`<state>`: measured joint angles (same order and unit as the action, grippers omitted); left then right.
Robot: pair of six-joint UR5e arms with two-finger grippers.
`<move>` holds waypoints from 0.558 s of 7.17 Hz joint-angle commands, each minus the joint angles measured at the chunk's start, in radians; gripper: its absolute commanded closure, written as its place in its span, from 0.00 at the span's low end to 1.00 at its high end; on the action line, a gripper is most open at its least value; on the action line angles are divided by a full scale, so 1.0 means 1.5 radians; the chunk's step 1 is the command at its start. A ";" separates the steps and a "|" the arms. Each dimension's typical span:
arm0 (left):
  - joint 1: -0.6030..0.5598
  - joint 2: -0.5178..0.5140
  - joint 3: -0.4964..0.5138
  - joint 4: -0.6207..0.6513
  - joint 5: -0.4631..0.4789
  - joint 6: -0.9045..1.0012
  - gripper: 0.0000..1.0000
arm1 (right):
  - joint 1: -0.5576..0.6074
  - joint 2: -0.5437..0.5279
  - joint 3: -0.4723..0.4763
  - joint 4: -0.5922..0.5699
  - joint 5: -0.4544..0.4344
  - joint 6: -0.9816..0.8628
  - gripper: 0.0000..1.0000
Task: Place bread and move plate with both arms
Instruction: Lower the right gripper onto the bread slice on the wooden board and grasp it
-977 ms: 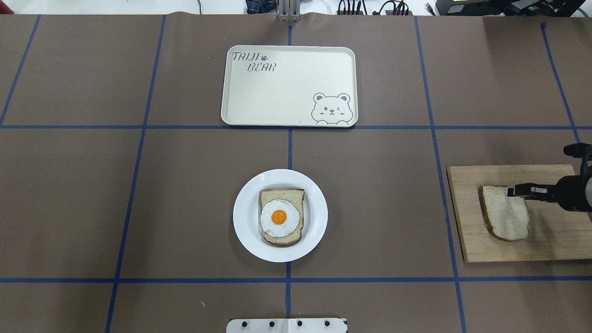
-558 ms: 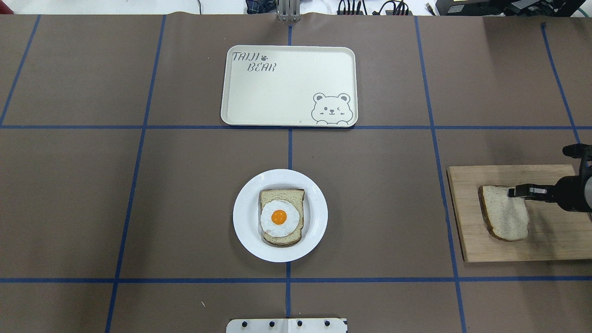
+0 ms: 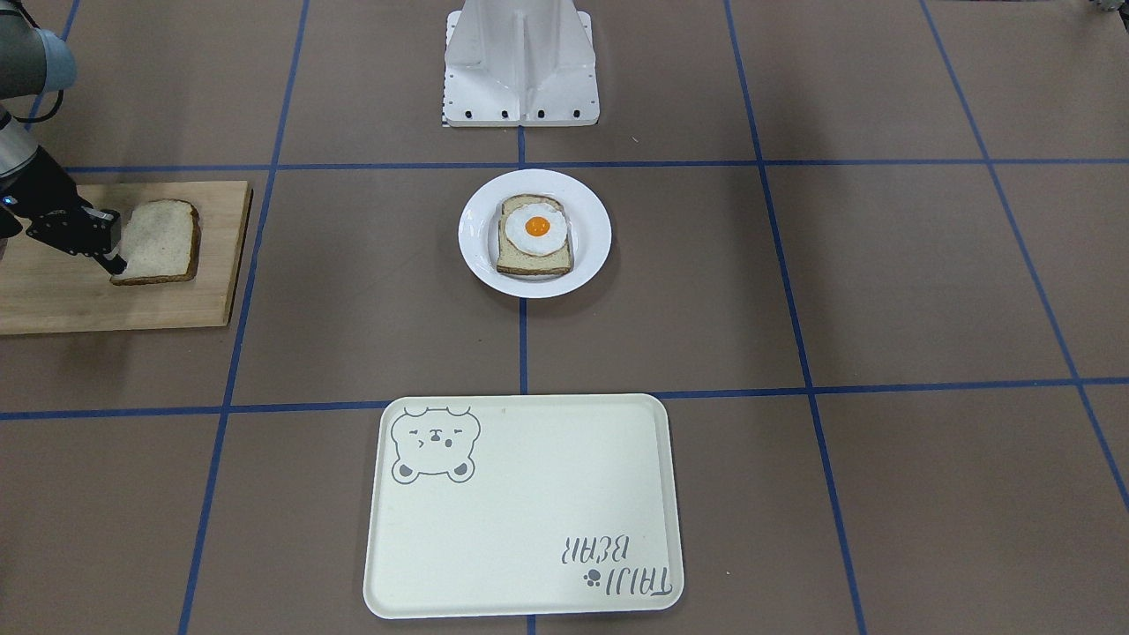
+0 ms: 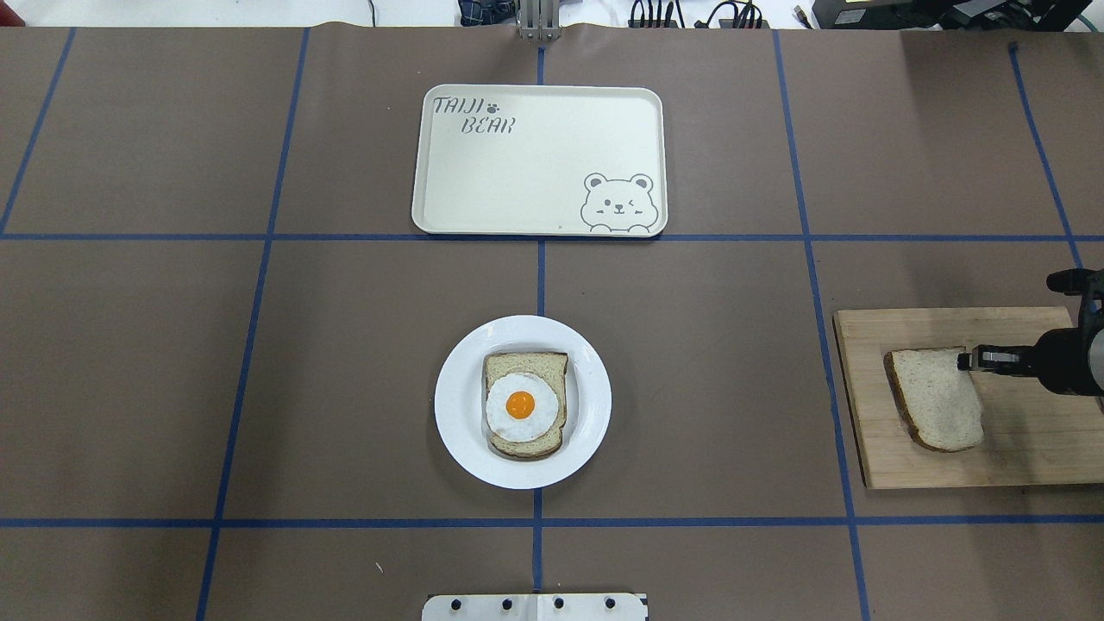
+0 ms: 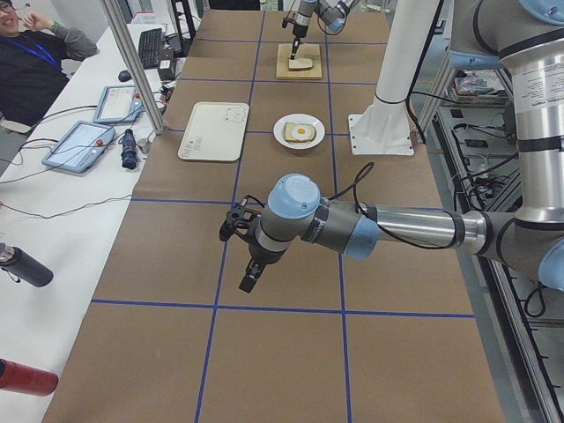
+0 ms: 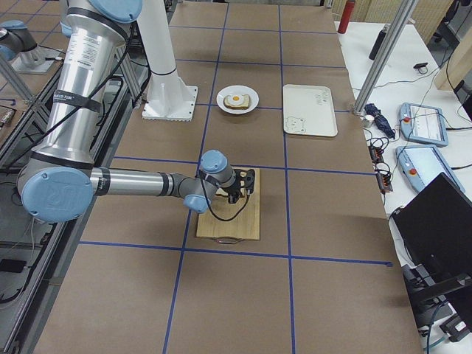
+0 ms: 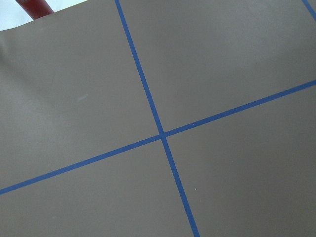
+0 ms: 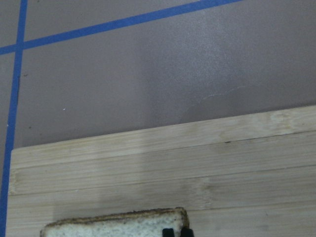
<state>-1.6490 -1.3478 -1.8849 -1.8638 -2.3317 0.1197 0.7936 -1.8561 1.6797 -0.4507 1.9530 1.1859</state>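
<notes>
Overhead exterior, near to far: white plate [image 4: 597, 405] with egg-topped slice [image 4: 524, 405] by the base [image 4: 535, 606], cream tray [image 4: 517, 172] beyond; to the robot's right, bread [image 4: 936, 401] on a wooden board [image 4: 1035, 431], one corner pinched in the right gripper [image 4: 966, 357]. Left gripper [image 5: 249, 280] seen only from exterior left, high over the surface [image 5: 291, 352], spread or pressed together impossible to tell; left wrist-mounted just surface and blue tape [image 7: 163, 135].

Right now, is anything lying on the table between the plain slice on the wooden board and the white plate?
Nothing visible does. The brown table between the bread and the plate shows only blue tape lines. The plate itself carries an egg-topped slice. The right gripper is at the bread's corner.
</notes>
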 commanded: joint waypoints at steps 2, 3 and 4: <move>0.000 0.001 0.000 0.001 0.000 0.000 0.01 | 0.044 0.000 0.005 0.039 0.099 -0.010 1.00; -0.001 0.001 0.000 0.000 -0.001 0.000 0.01 | 0.087 -0.001 0.003 0.071 0.172 -0.010 1.00; -0.001 0.001 0.000 0.001 -0.001 0.000 0.01 | 0.140 0.013 0.004 0.079 0.252 -0.010 1.00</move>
<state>-1.6500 -1.3469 -1.8853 -1.8632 -2.3326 0.1197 0.9157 -1.8523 1.6857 -0.3620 2.1913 1.1708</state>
